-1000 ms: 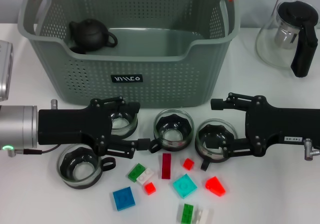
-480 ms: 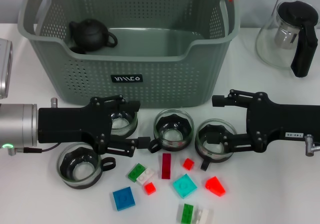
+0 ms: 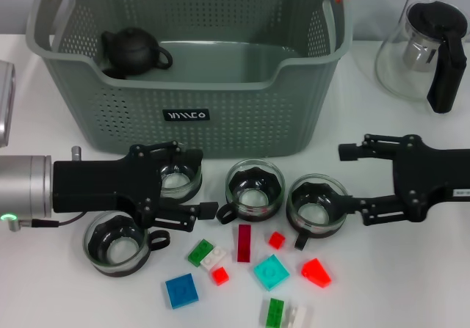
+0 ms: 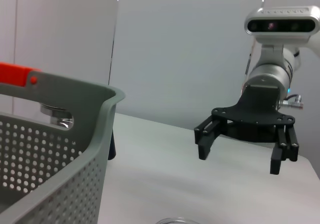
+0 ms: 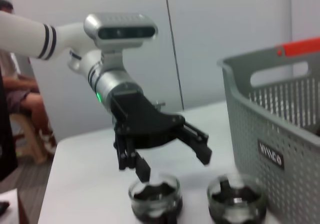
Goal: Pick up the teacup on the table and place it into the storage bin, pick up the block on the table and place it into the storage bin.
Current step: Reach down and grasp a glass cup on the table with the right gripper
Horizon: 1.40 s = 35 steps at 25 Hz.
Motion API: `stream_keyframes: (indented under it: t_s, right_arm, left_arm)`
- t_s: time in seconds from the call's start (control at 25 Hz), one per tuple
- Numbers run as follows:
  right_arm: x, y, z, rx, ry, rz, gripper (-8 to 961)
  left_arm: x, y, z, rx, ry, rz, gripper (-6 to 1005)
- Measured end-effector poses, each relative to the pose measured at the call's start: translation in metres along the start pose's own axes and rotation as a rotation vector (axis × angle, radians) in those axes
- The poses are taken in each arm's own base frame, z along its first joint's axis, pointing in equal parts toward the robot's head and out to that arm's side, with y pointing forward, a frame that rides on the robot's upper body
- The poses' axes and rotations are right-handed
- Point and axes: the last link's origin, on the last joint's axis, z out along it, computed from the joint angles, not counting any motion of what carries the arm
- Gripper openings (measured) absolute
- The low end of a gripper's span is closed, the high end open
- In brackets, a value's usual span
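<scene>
Right tool point(image 3: 351, 177) pulled back off rightmost teacup point(image 3: 317, 205), wide open, empty, left tool point(image 3: 197, 181) open above teacup point(image 3: 178, 180), 4 teacups, blocks point(image 3: 271, 271) on surface point(image 3: 411, 284) before storage bin point(image 3: 220, 115)

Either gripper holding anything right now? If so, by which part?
Nothing is held. The left gripper is open, its fingers well above a teacup by the storage bin, not closed on it. The right gripper is open beside another teacup.
</scene>
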Motion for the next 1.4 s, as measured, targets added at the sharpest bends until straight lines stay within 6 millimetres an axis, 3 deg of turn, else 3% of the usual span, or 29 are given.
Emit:
stream_keyframes:
  t_s: [0.24,0.52,1.08,1.4]
  right_arm:
    - [-0.017,-0.007,-0.006,-0.025,0.176,0.036,912]
    - [-0.043,-0.012,0.005,-0.076,0.412,0.019,911]
    - [-0.07,-0.014,0.056,-0.168,0.759,-0.172,903]
    - [-0.075,-0.014,0.081,-0.178,0.887,-0.291,872]
  left_arm:
    - [-0.003,0.001,-0.003,0.024,0.022,-0.021,937]
    - [-0.005,0.001,-0.003,0.041,0.052,-0.045,938]
    - [-0.008,0.002,-0.001,0.089,0.112,-0.089,936]
    - [-0.012,0.005,0.002,0.091,0.126,-0.115,933]
